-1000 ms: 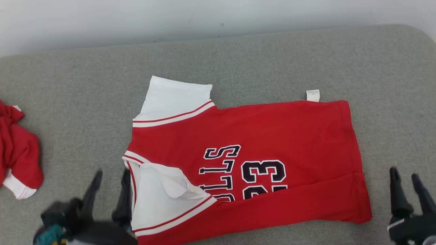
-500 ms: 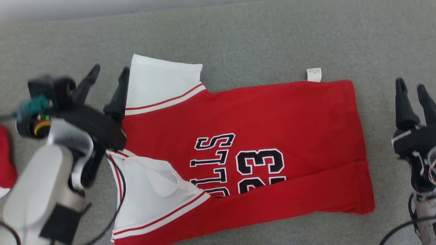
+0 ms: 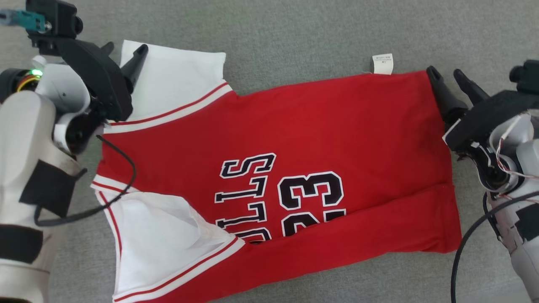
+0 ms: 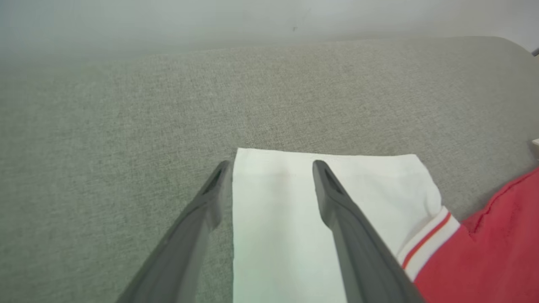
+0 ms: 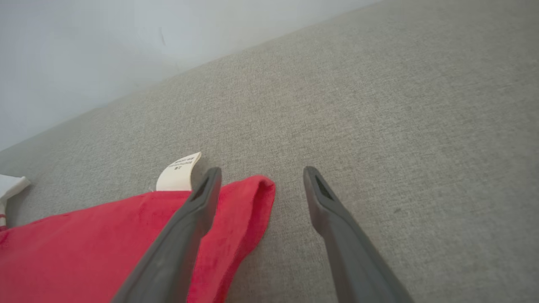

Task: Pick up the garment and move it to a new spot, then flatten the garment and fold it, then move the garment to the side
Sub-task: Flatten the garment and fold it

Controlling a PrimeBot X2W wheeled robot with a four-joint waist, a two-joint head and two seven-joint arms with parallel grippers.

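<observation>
The garment [image 3: 328, 126] is a red jersey with white sleeves and dark "23" lettering, lying flat on the grey cushion. Its near long edge is folded up over the lettering, and the near sleeve is folded in. My left gripper [image 3: 125, 47] is open over the left edge of the far white sleeve [image 4: 379, 189]. In the left wrist view, one finger of the left gripper [image 4: 270, 165] is over the sleeve and the other over bare cushion. My right gripper [image 3: 445, 72] is open at the far right hem corner [image 5: 84, 248], and the right gripper [image 5: 263, 171] straddles that corner.
A white care label [image 3: 382, 64] sticks out past the far edge, beside the right gripper's finger [image 5: 179, 170]. Grey cushion [image 3: 294, 33] surrounds the jersey. A pale wall [image 4: 168, 21] rises behind the cushion's far edge. Dark cables hang from both forearms.
The head camera has tilted down. Both arms have reached forward: the left gripper from the near sleeve to the far sleeve, the right gripper up to the far hem corner. Both stay open.
</observation>
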